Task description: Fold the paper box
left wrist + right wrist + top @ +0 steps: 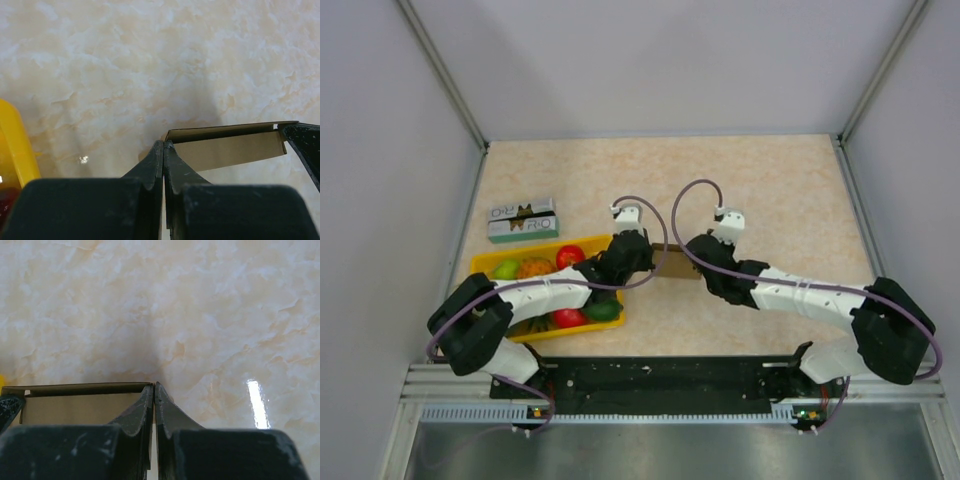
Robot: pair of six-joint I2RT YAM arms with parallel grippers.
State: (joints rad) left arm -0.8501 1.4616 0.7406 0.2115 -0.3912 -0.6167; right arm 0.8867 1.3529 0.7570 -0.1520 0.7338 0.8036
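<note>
Paper box [225,150] — brown card, mid-table [770,180], right of yellow tray [483,264], between grippers. Left gripper [163,148] closed at left corner, right gripper [154,389] closed at right corner; pinch on wall unclear. Likely light, thin, easily creased — hold by edges near folds.

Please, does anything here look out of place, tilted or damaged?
Nothing stands out. The paper box looks undamaged, pinched at its ends by the left gripper and right gripper; fruit lies inside the yellow tray; nothing is spilled.
</note>
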